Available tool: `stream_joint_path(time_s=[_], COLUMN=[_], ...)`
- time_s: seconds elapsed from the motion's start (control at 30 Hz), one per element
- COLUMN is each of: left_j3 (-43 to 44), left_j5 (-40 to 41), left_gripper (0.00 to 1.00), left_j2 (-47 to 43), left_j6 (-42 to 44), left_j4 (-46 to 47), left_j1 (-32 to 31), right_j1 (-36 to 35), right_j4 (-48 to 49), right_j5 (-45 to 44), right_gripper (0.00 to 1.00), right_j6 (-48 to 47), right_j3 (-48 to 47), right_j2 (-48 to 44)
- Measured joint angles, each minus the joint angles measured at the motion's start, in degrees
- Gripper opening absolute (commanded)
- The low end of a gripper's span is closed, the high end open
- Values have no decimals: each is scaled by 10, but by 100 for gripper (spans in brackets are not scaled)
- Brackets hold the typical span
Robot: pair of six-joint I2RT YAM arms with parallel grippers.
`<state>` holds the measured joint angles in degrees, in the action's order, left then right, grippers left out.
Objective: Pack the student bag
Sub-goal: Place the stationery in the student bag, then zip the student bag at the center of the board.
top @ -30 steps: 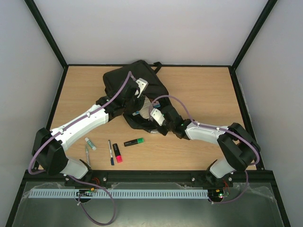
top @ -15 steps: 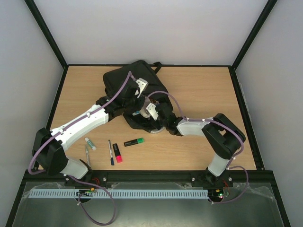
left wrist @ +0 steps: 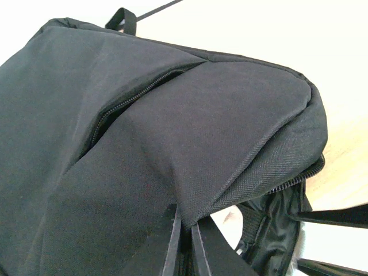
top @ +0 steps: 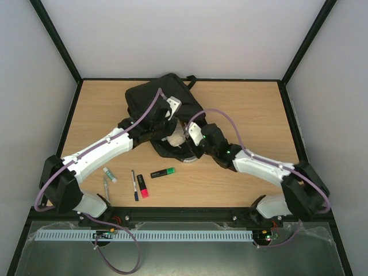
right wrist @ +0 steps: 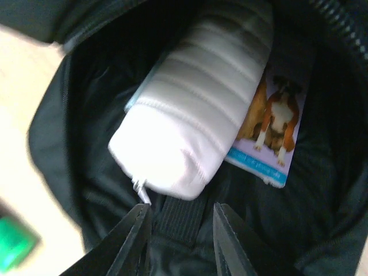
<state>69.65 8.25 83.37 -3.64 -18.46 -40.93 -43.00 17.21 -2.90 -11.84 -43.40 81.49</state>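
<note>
lying on the far half of the wooden table [top: 247,109], a little left of centre, the student bag [top: 146,96] is a big black fabric backpack with its open mouth turned toward the near edge and a strap loop poking out at its far side. the left claw [top: 165,125] reaches in from the near left and is clenched on a fold of the bag's black cloth beside the opening; in the left wrist view its two dark fingers [left wrist: 171,230] meet tightly with the fabric pinched and tented between them, and a curved zip line runs across the panel above. the right claw [right wrist: 178,210] comes from the near right and hangs at the mouth of the bag with its fingers parted and nothing between them. just beyond its fingertips, inside the bag, a white quilted pouch [right wrist: 195,109] lies at a slant, its small zip pull close to the claw's left finger. under the pouch, and partly covered by it, is a flat card or booklet [right wrist: 276,123] printed with a brown and white dog. on the bare table near the bag sit a green highlighter [top: 163,172], a pink marker [top: 142,186], a dark pen [top: 134,185] and, further left, a small white tube with a teal cap [top: 109,174], all lying apart from the bag and from each other.
</note>
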Motion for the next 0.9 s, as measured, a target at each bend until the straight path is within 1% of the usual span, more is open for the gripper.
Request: stream_joint_path(time_s=[0.1,0.17,0.27,0.33,0.37,0.4,0.43,0.47,0.53,0.63,0.67,0.73,0.8,0.83,0.9], left_j3=[0,0,-3,-10,-14,-17,-18,-19,-20,-36,-45,-63,-76,-78,-77], left_j5=[-1,-8,-24,-43,-57,-70,-82,-93,-111,-125,-125,-120,-115,-112,-103], left_gripper=[3,6,17,30,38,53,61,68,78,93,96,97,97,97,97], left_j2=[8,17,30,32,33,36,39,43,47,33,18,-23,-69,-89,-103], left_j6=[0,-3,-12,-17,-20,-20,-19,-16,-7,-1,-2,-10,-33,-50,-82], left_j4=[-9,-19,-31,-35,-38,-42,-46,-52,-64,-68,-65,-56,-35,-21,0], left_j1=[-10,-16,-22,-25,-27,-31,-37,-45,-63,-82,-82,-66,-23,12,69], right_j1=[0,5,30,58,69,83,94,105,119,134,141,159,176,183,194], right_j4=[-55,-113,-161,-183,-191,-197,-202,-204,-206,-203,-203,-203,-202,-201,-200], right_j5=[22,43,69,87,93,99,104,107,103,77,70,59,57,57,63], right_gripper=[33,34,35,35,36,36,35,33,32,35,36,40,48,52,57], right_j6=[-21,-32,-30,-23,-19,-16,-11,-6,5,25,33,49,64,72,87], right_j3=[38,58,59,58,57,55,53,51,46,42,38,26,10,1,-19], right_j2=[-76,-133,-182,-216,-229,-242,-252,-261,-272,-274,-270,-254,-228,-213,-179])
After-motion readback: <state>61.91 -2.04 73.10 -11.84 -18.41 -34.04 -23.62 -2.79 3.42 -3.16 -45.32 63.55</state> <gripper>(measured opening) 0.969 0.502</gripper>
